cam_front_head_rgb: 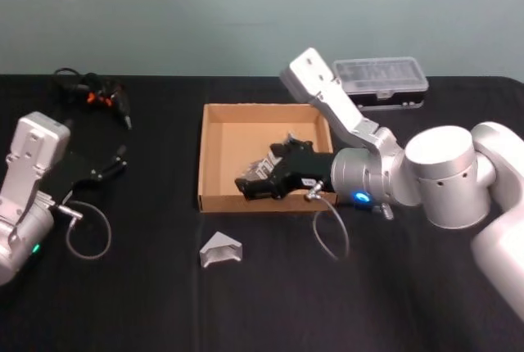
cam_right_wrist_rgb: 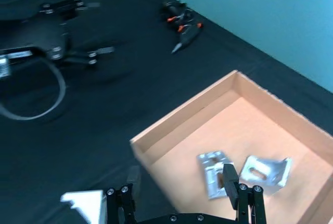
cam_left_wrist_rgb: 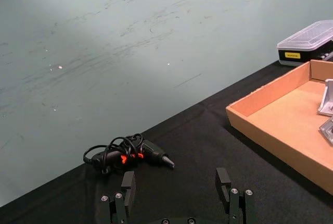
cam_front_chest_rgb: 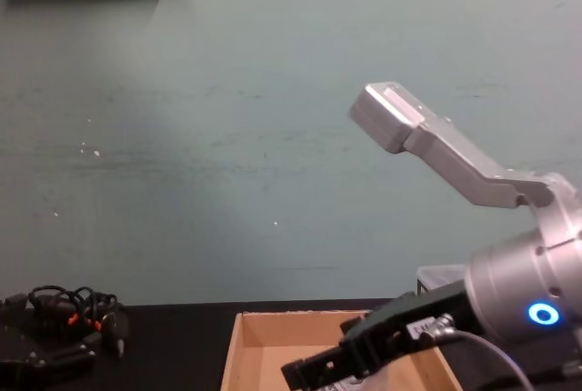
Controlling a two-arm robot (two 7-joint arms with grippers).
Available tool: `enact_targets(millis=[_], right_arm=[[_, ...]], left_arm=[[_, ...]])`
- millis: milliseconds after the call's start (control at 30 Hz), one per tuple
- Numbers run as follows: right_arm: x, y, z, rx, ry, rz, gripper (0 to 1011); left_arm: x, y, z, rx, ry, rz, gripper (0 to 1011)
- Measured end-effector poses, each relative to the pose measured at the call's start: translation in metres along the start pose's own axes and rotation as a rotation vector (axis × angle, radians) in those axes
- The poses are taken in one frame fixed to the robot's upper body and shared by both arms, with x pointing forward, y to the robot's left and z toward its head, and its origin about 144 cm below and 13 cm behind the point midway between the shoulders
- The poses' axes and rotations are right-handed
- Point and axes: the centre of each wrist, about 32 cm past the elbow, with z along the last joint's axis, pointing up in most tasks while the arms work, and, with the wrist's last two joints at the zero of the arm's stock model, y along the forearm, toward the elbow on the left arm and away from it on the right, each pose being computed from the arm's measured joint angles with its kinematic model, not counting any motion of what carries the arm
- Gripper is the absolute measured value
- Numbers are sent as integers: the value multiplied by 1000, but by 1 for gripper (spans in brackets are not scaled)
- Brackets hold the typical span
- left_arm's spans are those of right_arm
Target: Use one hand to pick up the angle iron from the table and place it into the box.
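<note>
Trouble no. 1 is the box wall. The right gripper (cam_right_wrist_rgb: pixel 180 178) hangs over the front part of the cardboard box (cam_front_head_rgb: pixel 217 201), fingers (cam_right_wrist_rgb: pixel 229 176) wide open w/ nothing between them. One angle iron (cam_front_head_rgb: pixel 219 250) lies on the black table (cam_front_head_rgb: pixel 147 295), just in front of the box's front wall, not touching it. To get it, I think the gripper has to pass over that wall and go down. If it goes down too soon, a finger can bump the wall and push the whole box.

Trouble no. 2: the angle iron is shiny and has slanted sides. If the fingers close on a slanted side, it can pop out or slide away.

Trouble no. 3: a grey cable loop (cam_front_head_rgb: pixel 332 233) hangs from the right wrist, near the box's front corner. It could snag the wall or knock the piece.

Also, 2 other angle irons (cam_right_wrist_rgb: pixel 212 174) lie inside the box, right under the gripper. Going straight down would grab the wrong one.

Left gripper (cam_left_wrist_rgb: pixel 176 185) rests at the table's left side, fingers open, empty, well apart from the piece.
</note>
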Motion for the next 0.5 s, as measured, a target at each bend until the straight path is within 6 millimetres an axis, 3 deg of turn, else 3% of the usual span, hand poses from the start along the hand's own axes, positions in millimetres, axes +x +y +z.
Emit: enact_targets(millis=[167,500], right_arm=[[-14,-13,-7,-14,1,58,1002],[-35,-9,-16,-41,-23,169,1002]], left_arm=[[0,0,0,0,0,0,1011],[0,0,0,0,0,0,1011]])
